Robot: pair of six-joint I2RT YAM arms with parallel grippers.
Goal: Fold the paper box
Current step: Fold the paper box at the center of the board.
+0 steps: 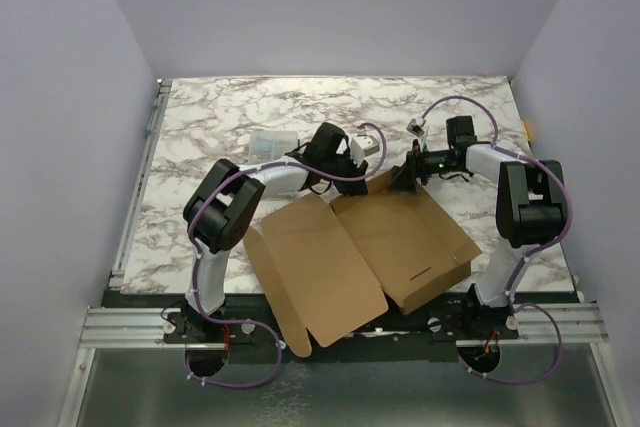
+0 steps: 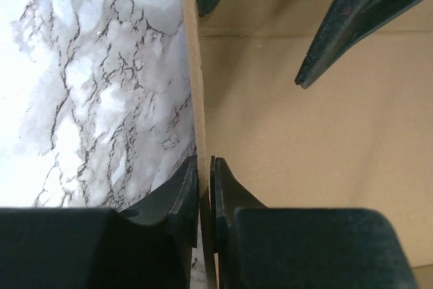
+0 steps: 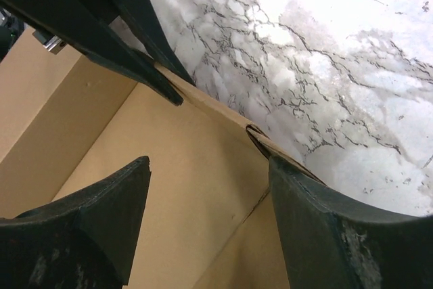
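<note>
Case (image 1: 272,143) beyond paper box (image 1: 350,247), apart

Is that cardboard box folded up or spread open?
Mostly spread: the box lies open with flaps out. Its far edge is raised, pinched by the left gripper.

No word, label, brand or number can be read in any view. The paper box (image 1: 330,257) shows plain brown cardboard with no print, and the small white tag (image 1: 415,127) by the right arm's wrist is too small to make out
</note>
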